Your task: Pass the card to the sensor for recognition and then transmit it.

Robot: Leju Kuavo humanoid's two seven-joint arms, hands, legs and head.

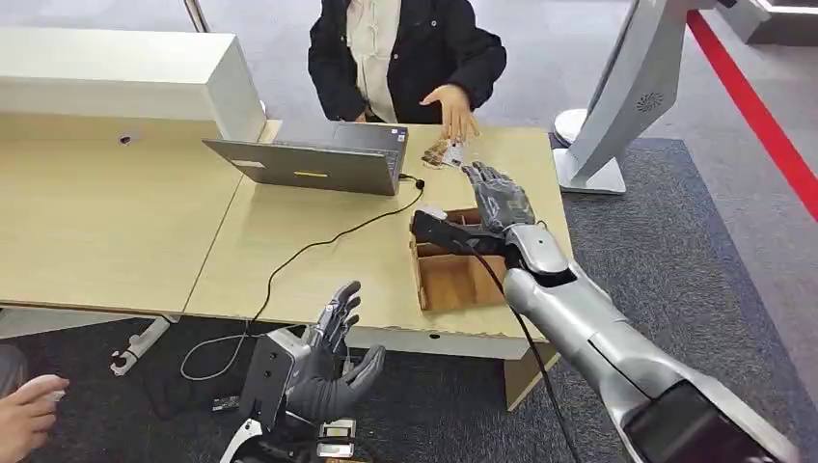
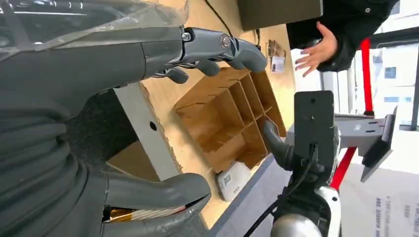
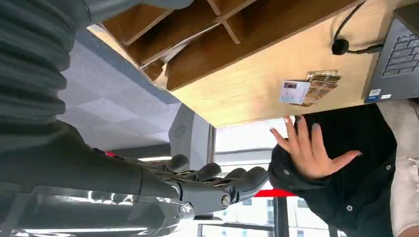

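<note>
A white card (image 1: 454, 154) lies on top of a small stack of cards (image 1: 436, 152) on the far side of the table, just below a person's hand (image 1: 451, 108). The card (image 3: 292, 92) and the person's hand (image 3: 309, 150) also appear in the right wrist view. My right hand (image 1: 497, 197) hovers open over the far end of a divided wooden box (image 1: 461, 280), a short way from the cards, and holds nothing. A small white sensor device (image 2: 232, 180) lies beside the box near the table's edge. My left hand (image 1: 333, 355) hangs open in front of the table's front edge.
An open laptop (image 1: 318, 159) stands left of the cards, and its black cable (image 1: 318, 241) trails over the table's front edge. A white cabinet (image 1: 125, 77) is at the far left, a white stand (image 1: 617, 106) at the right. Another person's hand (image 1: 29, 413) is at the lower left.
</note>
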